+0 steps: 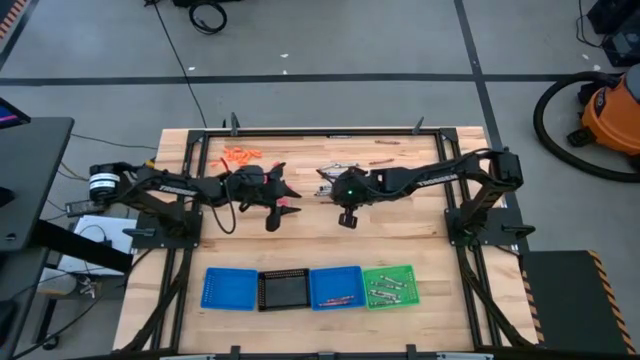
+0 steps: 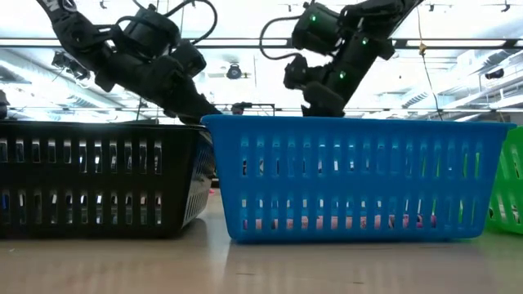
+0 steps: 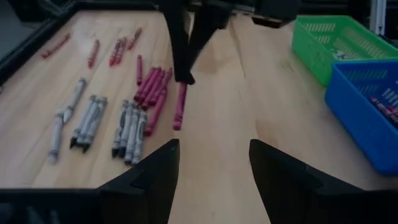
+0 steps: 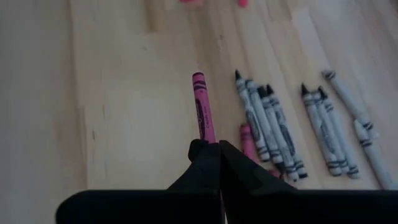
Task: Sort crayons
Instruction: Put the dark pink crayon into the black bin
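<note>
Fingers of the right gripper [image 4: 208,149] pinch a slim pink crayon [image 4: 201,106] above the pale wooden worktop [image 4: 118,93]; left gripper [image 3: 214,158] fingers gape, holding nothing.

arms: dark, six-joint | white lettering on links | green light on right arm [image 1: 351,186] | black cables

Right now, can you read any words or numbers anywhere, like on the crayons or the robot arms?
White lettering on both arms, high view: TROSSEN.
Dark print on the wrapper of the magenta crayon held in the right pincer: too blurred to read.
Wrappers of the grey crayons on the table: print too blurred to read.
Trays: no text seen.
So only TROSSEN can be quoted.
</note>
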Controlling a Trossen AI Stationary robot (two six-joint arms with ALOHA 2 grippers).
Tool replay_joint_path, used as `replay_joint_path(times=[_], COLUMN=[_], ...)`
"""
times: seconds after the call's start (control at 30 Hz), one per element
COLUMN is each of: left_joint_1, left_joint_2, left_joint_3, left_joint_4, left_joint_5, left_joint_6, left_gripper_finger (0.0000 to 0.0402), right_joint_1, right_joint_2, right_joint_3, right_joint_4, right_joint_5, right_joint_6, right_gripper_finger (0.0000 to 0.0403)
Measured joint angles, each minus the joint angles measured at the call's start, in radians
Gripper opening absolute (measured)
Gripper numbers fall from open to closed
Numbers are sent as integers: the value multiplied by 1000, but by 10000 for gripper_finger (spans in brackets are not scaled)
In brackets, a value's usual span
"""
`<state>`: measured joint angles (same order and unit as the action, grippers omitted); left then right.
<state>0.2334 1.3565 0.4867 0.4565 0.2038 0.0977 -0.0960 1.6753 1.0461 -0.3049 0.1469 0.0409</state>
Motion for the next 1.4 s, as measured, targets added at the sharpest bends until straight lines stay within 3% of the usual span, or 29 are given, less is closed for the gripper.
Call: replay_joint_path(times=[0.27, 0.57, 0.83, 1.4], left_joint_1=[-7, -55, -87, -88], left_joint_2=[80, 118, 117, 117], left_joint_3=[0, 15, 45, 45], left_joint_4=[142, 174, 176, 173], left_joint_5=[-54, -56, -123, -117], left_joint_6=[-3, 26, 27, 22], left_gripper_finger=[205, 205, 200, 44], right_joint_1=[39, 64, 81, 107], right_joint_2=[-37, -37, -37, -36], right_joint_3=[49, 105, 106, 106], right_joint_4=[12, 12, 21, 42], right_joint_5=[-13, -3, 23, 34], right_joint_6=[0, -11, -10, 8], right_gripper_finger=[7, 7, 7, 7])
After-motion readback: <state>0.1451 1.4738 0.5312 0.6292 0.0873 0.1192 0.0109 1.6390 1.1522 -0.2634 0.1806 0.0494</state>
